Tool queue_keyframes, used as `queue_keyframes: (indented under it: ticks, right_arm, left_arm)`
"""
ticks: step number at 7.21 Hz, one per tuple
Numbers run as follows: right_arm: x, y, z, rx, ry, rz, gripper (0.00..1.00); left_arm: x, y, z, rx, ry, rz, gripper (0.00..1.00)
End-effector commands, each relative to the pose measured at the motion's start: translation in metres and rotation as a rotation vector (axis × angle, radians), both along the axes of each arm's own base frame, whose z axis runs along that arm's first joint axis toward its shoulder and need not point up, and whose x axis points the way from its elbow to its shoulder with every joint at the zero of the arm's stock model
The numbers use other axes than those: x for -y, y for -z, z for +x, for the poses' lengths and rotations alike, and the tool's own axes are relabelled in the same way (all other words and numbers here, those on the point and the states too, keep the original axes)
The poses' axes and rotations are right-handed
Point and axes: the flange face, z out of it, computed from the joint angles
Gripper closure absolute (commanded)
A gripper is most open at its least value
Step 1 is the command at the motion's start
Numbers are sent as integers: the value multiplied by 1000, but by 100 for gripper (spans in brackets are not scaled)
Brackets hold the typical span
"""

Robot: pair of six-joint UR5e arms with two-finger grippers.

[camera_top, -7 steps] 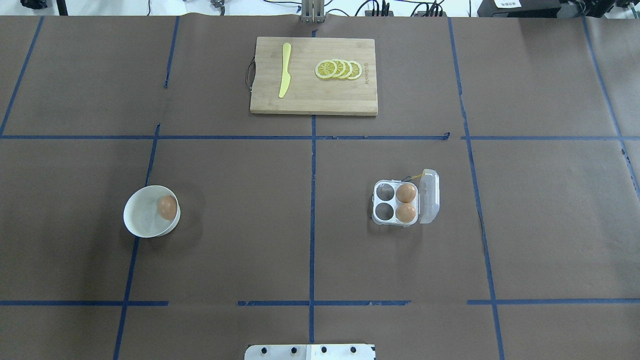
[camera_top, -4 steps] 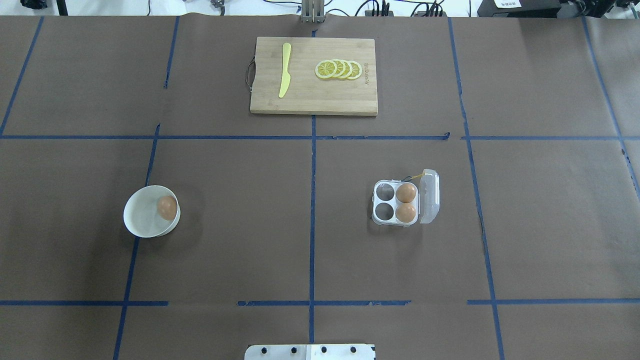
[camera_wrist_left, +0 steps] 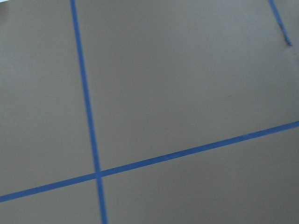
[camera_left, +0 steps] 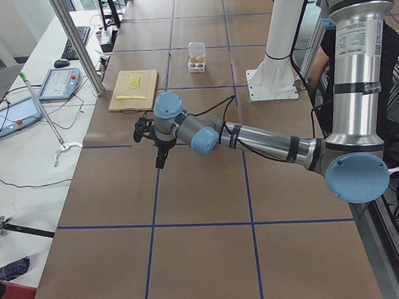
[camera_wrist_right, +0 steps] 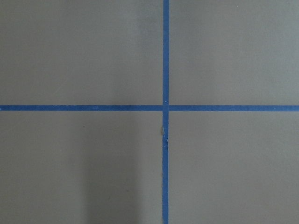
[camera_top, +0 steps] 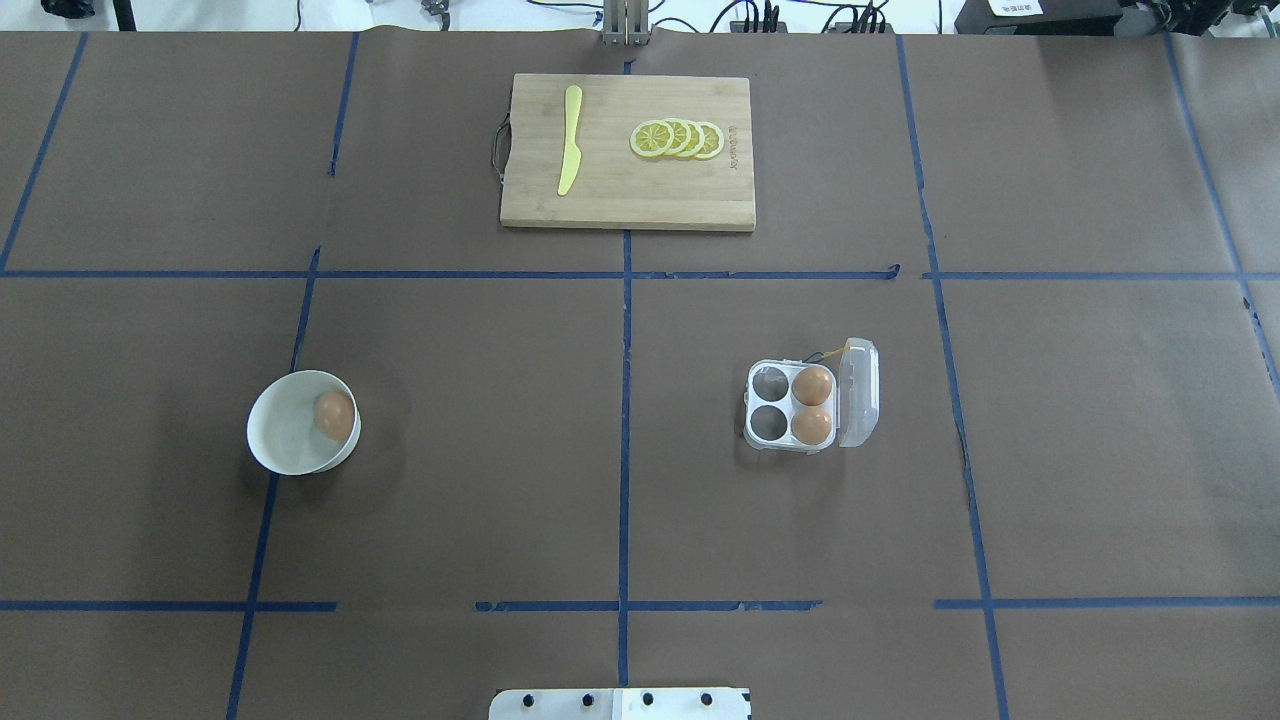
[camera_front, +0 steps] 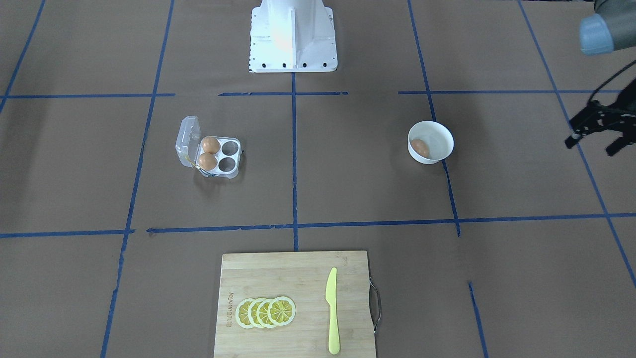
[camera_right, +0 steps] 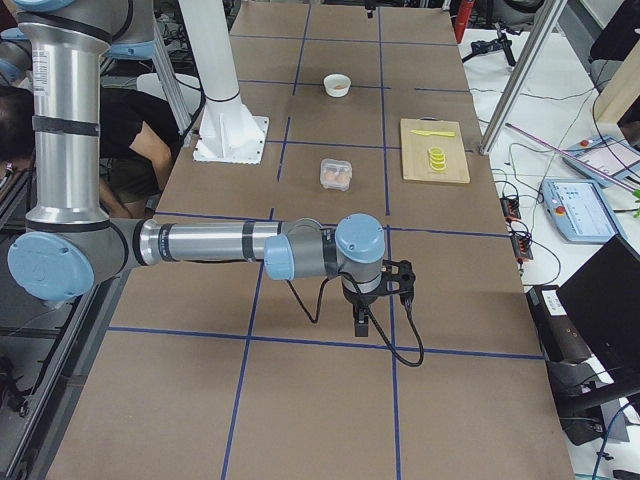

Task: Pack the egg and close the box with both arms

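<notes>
One egg [camera_top: 334, 414] lies in a round white bowl [camera_top: 280, 440] at the table's left; it also shows in the front-facing view [camera_front: 420, 147]. The clear box [camera_top: 768, 405] stands right of centre with its lid [camera_top: 860, 392] open. Two eggs [camera_top: 812, 385] fill its right cups, and the two left cups are empty. My left gripper [camera_front: 591, 146] hangs far out past the bowl with its fingers spread and empty. My right gripper [camera_right: 362, 320] shows only in the exterior right view, far from the box, pointing down; it is open. Both wrist views show only brown table and blue tape.
A wooden cutting board [camera_top: 620, 200] lies at the far centre with a yellow knife [camera_top: 570, 140] and lemon slices [camera_top: 678, 138] on it. The white robot base [camera_front: 292, 35] stands at the near edge. Blue tape lines cross the brown table.
</notes>
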Motion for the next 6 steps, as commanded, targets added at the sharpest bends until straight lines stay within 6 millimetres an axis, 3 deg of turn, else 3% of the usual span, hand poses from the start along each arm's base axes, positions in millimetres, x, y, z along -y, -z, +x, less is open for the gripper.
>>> queue_keyframes:
  ticks: [1, 2, 5, 6]
  right_arm:
    - [0, 1, 0, 0, -5, -1, 0]
    - [1, 1, -1, 5, -6, -8, 0]
    - [-1, 1, -4, 60, 0, -21, 0]
    - [-1, 1, -4, 60, 0, -23, 0]
  left_arm:
    - [-36, 66, 95, -67, 39, -114, 1]
    - [-49, 77, 142, -67, 81, -182, 4]
    - [-82, 68, 213, -13, 134, -256, 10]
    - [-79, 60, 220, 6, 143, -259, 11]
